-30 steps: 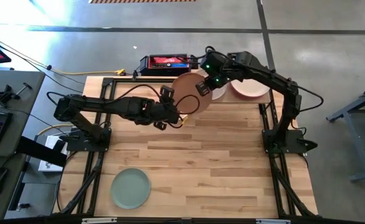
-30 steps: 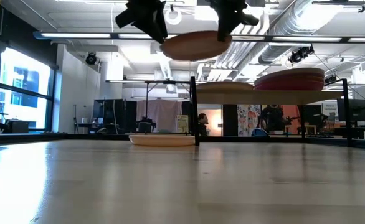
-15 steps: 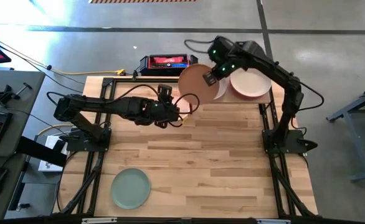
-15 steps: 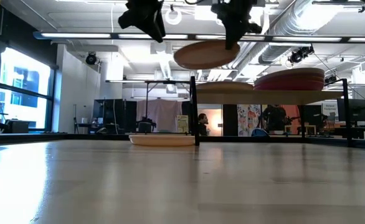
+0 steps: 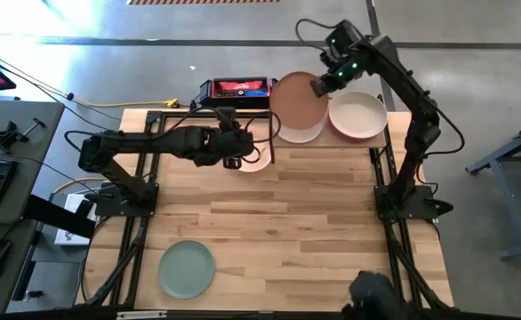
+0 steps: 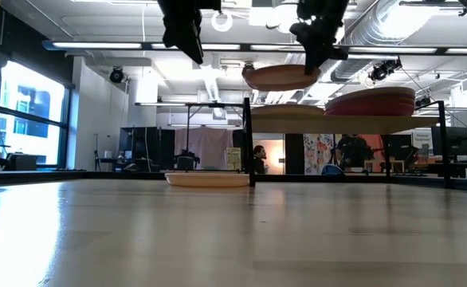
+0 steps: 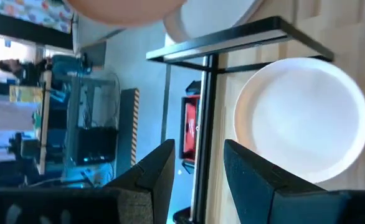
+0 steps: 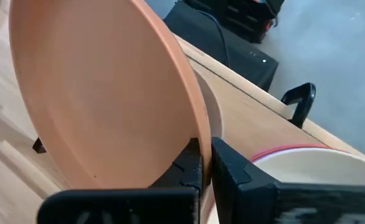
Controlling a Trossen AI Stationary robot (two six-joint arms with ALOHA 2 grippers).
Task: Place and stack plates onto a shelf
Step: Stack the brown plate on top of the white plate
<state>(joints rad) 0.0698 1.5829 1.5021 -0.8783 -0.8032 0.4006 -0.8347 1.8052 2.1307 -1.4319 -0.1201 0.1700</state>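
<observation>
No text, label, brand, number or sign can be read in any view. Pale markings are seen on the red and black box [image 5: 235, 89] just beyond the table's far edge, but they are too small to be made out. Colourful posters [image 6: 319, 151] are seen on the far wall of the room, and nothing on them can be read.

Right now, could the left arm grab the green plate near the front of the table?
Probably yes. The left gripper is open and empty, and nothing sits around the green plate, though it lies far away, near the table's front edge.
</observation>
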